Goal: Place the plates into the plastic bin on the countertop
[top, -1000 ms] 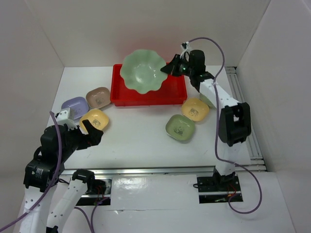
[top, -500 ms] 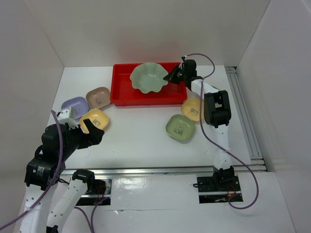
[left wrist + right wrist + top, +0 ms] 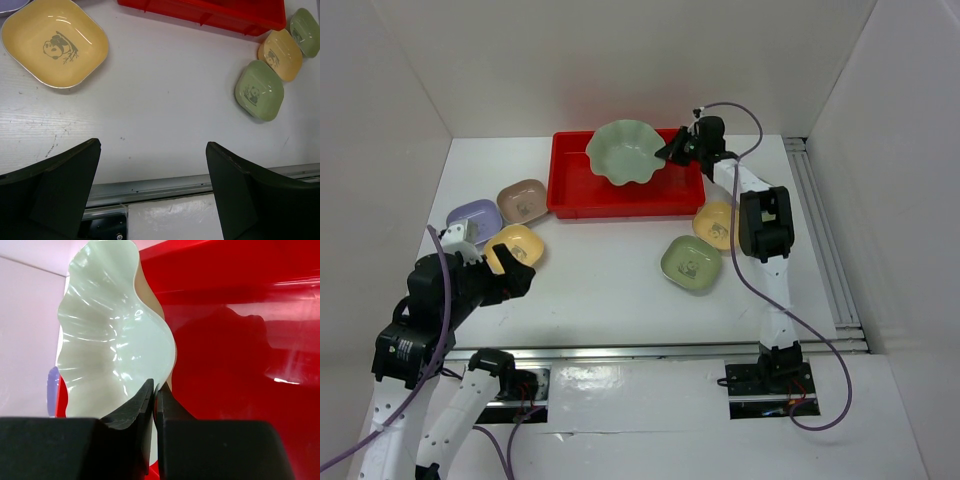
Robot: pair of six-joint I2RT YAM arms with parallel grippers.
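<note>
Clearly the large scalloped plate (image 3: 625, 150) hangs tilted over the far middle part of the red bin (image 3: 575, 192). Its thin rim is pinched between the pressed-together fingers of the right gripper (image 3: 672, 152). An edge grip likely suits so shallow a dish, and the tilt should let it slide down inside the raised wall. Whether it touches the bin floor I cannot tell.

Outside the bin on the table (image 3: 610, 270) lie the small plates:
- **Left:** tan-pink (image 3: 523, 200), lavender (image 3: 472, 215) and yellow (image 3: 515, 245).
- **Right:** another yellow (image 3: 720, 225) and a green (image 3: 691, 263), the yellow partly beneath the outstretched right arm.

The left gripper (image 3: 152, 146) is spread wide and empty, near the left yellow plate.
</note>
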